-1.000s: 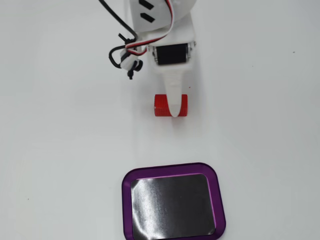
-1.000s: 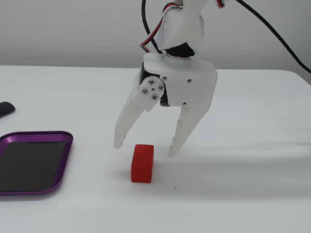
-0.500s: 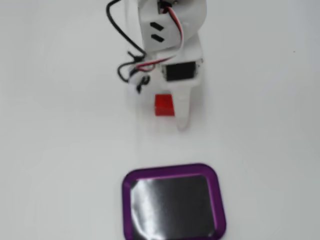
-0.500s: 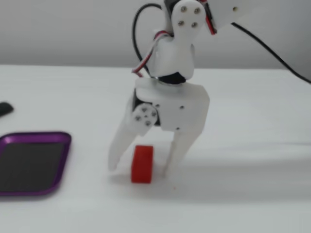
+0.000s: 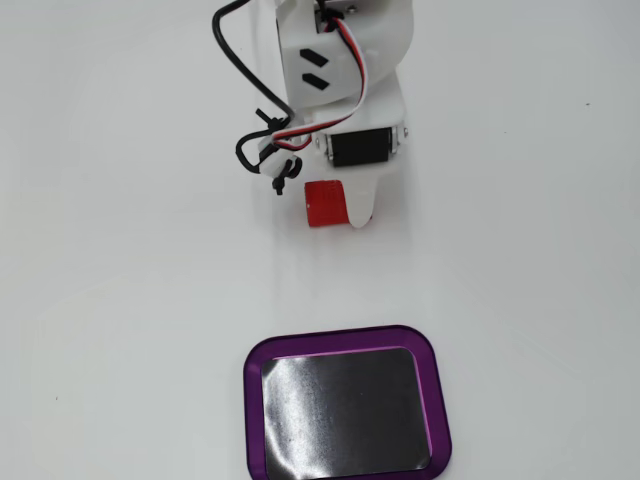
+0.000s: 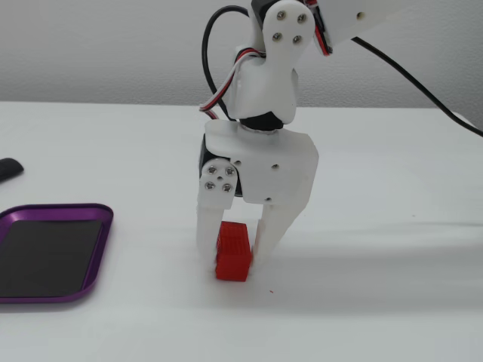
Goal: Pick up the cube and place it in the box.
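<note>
The cube (image 6: 233, 251) is a small red textured block low on the white table, squeezed between the two white fingers of my gripper (image 6: 232, 260). The gripper points straight down and is shut on the cube, one finger on each side in a fixed view. In a fixed view from above, the cube (image 5: 324, 203) shows partly beside the gripper (image 5: 355, 205), whose body hides its right end. The box (image 5: 345, 342), a purple-rimmed tray with a black floor, lies empty well below the cube there, and the box (image 6: 103, 245) sits at the left edge of the side-on view.
A small dark object (image 6: 7, 169) lies at the far left edge of the table. Black and coloured cables (image 5: 262, 148) hang beside the wrist. A white wall stands behind the table.
The gripper came down over the cube and its fingers closed from wide open onto the block's sides. The cube shifted and turned a little between them.
</note>
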{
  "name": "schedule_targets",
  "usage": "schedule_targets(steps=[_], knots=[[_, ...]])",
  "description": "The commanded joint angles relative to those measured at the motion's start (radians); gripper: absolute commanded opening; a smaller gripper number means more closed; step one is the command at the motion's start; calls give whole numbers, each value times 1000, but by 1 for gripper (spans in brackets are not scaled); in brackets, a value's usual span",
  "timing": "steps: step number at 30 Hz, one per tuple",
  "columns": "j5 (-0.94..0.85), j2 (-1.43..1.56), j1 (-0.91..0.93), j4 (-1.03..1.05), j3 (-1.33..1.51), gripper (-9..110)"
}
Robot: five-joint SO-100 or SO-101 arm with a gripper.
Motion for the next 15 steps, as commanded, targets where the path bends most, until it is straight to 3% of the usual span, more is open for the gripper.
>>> schedule_targets(steps=[1,10,15], knots=[[-5,110,-6,60,-55,-1],[-5,514,-15,91,-58,-1],[-6,686,-15,-26,67,-1]])
